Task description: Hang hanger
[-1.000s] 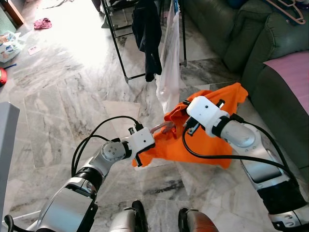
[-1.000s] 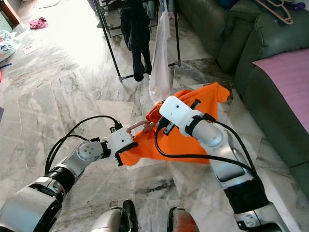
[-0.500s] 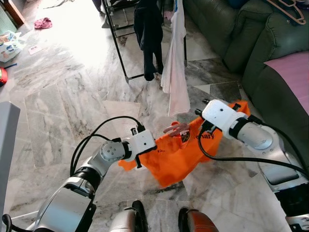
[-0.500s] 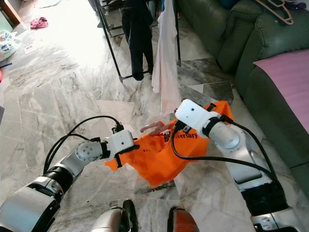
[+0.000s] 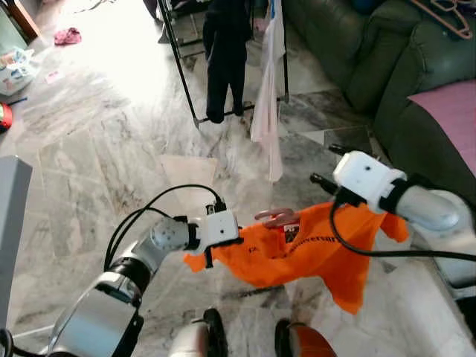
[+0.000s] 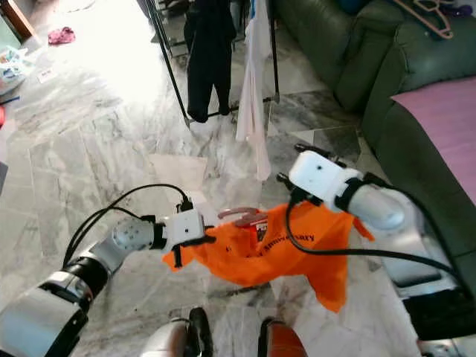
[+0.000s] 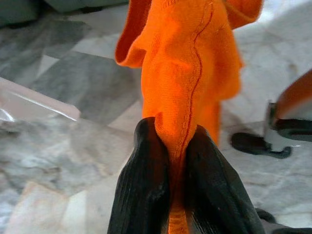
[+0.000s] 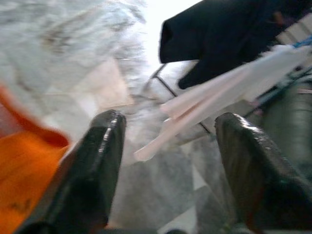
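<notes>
Left gripper (image 7: 178, 195): fingers (image 7: 141, 195) pinching a fold at one end of the orange shirt (image 5: 297, 253), which hangs above the marble floor (image 5: 97, 149), stretched between the two arms. Right gripper (image 8: 168, 161): fingers (image 8: 92, 170) spread, nothing between them, at the shirt's other end. A pink hanger (image 5: 277, 217) shows at the shirt's collar, between the grippers. Beyond the shirt stands a black drying rack (image 5: 182, 67) carrying a dark garment (image 5: 223, 52) and a white garment (image 5: 269, 97); a green sofa (image 5: 357, 52) lies beside the rack.

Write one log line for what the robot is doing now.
left gripper: shut on orange shirt | right gripper: open, by shirt | rack: ahead
</notes>
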